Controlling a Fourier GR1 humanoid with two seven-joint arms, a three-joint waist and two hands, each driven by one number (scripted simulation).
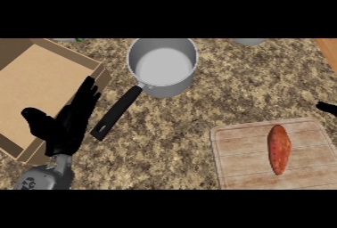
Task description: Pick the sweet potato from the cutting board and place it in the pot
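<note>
Far left: open cardboard box (39, 89), tan inside, nothing visible in it. Left hand (66, 122) rests over its right wall, fingers straight and lightly spread, pointing up, holding nothing. Centre: grey pot (162, 62) upright, nothing visible inside, black handle (117, 112) running down-left toward the left hand. Right: wooden cutting board (263, 156) with the sweet potato (279, 149) lying lengthwise on it, untouched, well apart from the pot. Right hand (326, 107) only a black tip at the right edge, above the board; cannot tell its finger state. Pick not yet started. Risks, as I judge: potato is tapered and rounded, could roll or slip out of a grasp; carry path crosses open counter; a low approach could knock the pot rim or handle and shift the pot.
</note>
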